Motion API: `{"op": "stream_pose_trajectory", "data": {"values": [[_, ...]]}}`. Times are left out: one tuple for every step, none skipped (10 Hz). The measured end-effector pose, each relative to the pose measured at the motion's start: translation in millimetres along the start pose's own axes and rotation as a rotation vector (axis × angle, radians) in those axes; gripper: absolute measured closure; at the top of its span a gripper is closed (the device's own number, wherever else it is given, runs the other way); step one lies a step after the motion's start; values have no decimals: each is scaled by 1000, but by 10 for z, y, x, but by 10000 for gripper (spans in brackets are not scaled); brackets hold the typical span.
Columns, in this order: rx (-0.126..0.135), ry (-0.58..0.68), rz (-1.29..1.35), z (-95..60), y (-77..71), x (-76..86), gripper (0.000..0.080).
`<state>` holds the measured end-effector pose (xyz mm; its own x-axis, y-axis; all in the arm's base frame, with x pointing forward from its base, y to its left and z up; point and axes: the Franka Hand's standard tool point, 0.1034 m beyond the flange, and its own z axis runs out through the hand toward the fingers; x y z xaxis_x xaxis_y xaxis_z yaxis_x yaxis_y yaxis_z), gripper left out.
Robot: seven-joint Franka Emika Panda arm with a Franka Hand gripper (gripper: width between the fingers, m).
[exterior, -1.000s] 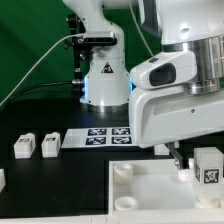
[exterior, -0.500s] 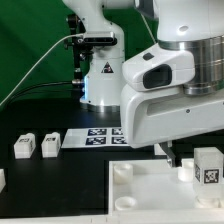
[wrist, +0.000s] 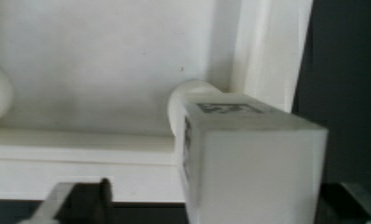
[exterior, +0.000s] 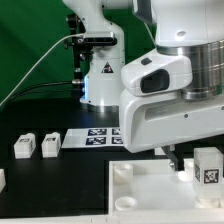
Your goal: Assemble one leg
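Observation:
A leg (exterior: 208, 165), a small white block with a tag on its face, stands on the large white tabletop panel (exterior: 150, 195) near its front corner at the exterior view's right. My gripper (exterior: 192, 160) hangs over it. In the wrist view the leg (wrist: 249, 160) fills the space between my fingers, with one dark finger (wrist: 84, 200) well clear of it and the other at the picture's edge. The jaws are spread and do not touch the leg. A round corner socket (wrist: 187, 100) shows just behind the leg.
Two more legs (exterior: 23, 147) (exterior: 48, 144) lie on the black table at the exterior view's left, with another part (exterior: 2, 178) at the edge. The marker board (exterior: 95, 137) lies to the right of them. The robot base (exterior: 100, 80) stands at the back.
The arm's hand has shifted a little toward the exterior view's left and looms larger. The leg on the panel has not moved.

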<state>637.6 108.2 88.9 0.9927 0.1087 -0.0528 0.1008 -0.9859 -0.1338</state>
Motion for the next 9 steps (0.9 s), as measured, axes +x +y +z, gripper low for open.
{"op": "stream_pose_trajectory", "data": {"values": [[0, 0, 5, 1, -1, 0, 419], [0, 0, 43, 0, -2, 0, 508], [0, 0, 63, 1, -2, 0, 508], [1, 0, 121, 1, -5, 0, 508], [4, -1, 253, 3, -16, -1, 508], [5, 4, 370, 4, -14, 10, 508], [7, 13, 499, 7, -4, 29, 508], [13, 24, 721, 3, 15, 43, 508], [31, 38, 912, 22, 44, 31, 508]]}}
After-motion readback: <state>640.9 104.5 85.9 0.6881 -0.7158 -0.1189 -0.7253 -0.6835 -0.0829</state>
